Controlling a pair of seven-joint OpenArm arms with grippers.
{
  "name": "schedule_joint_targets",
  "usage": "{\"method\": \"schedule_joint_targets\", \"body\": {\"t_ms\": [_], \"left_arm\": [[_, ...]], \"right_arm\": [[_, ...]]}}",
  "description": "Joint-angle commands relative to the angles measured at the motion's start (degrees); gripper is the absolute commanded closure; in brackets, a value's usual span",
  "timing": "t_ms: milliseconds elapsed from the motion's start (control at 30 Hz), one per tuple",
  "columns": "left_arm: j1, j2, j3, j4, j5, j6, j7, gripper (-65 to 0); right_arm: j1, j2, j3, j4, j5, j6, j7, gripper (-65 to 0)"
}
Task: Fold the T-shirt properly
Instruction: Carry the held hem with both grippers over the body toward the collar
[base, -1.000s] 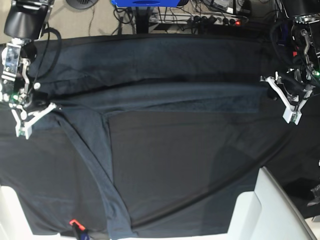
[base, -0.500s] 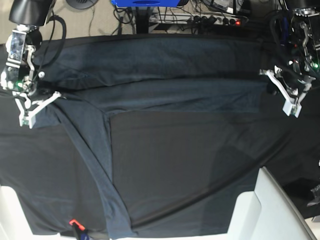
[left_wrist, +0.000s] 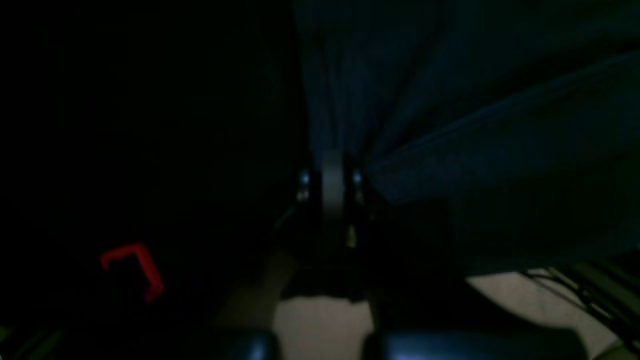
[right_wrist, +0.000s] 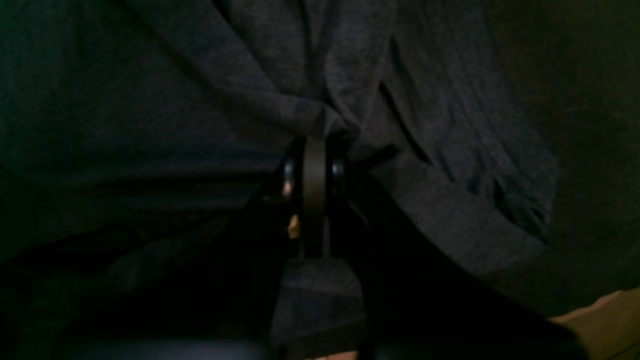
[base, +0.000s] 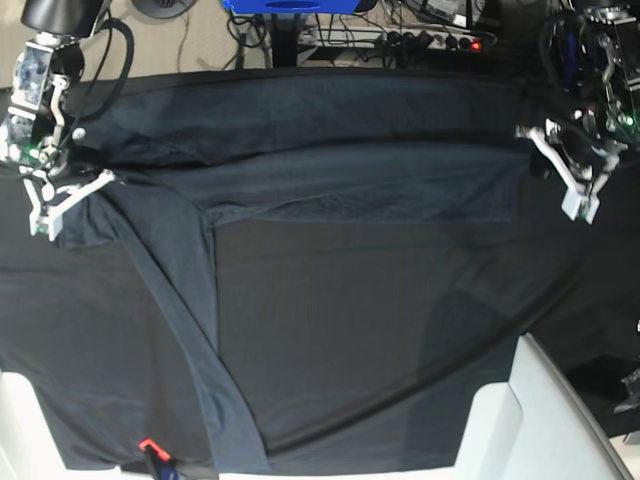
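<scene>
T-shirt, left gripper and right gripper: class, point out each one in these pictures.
T-shirt (base: 350, 190), base view, folded band of cloth.
Left gripper (base: 560, 175), base view, between its fingertips.
Right gripper (base: 70, 195), base view, between its fingertips.

A smooth black tablecloth covers the worktop almost from edge to edge, with white panels showing at the near left corner and near right corner. Beyond the far edge lies a pale beige floor, where a blue object, a dark round base, tangled black cables and a power strip with a glowing red switch sit near one another. A small red marker shows at the near edge of the cloth, and both wrist views are very dim, with only slivers of pale floor at their lower edges.
</scene>
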Motion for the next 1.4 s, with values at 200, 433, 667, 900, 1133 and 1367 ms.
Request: {"method": "schedule_joint_targets", "body": {"t_ms": [200,433,667,900,1133,1367], "left_arm": [[2.42,-1.01,-0.46,3.31,-0.43,-0.14,-1.2,0.0],[3.21,-0.93,-0.73,3.4,-0.43,-0.14,-1.2,0.0],[3.65,-0.93,-0.29,3.57,-0.43,-0.14,-1.2,0.0],[5.67,-0.93,-0.9,4.45,-0.43,-0.14,-1.2,0.0],[5.5,-0.22,-0.29,3.84,-0.08,-0.14,-1.2,0.0],[5.59,-0.22,-0.37,3.57,-0.08,-0.14,-1.29,0.0]], "right_arm": [[0.76,1.79,0.17,0.92,-0.31,-0.06,0.87,-0.2],[0.76,2.67,0.26,0.74,-0.31,-0.06,1.05,-0.2],[0.76,2.76,0.26,1.01,-0.31,-0.06,0.96,-0.2],[0.76,2.76,0.26,0.92,-0.31,-0.06,0.79,-0.2],[0.4,2.58,0.26,0.48,-0.31,-0.06,0.96,-0.2],[0.4,2.67,0.26,0.39,-0.31,-0.06,0.96,-0.2]]}}
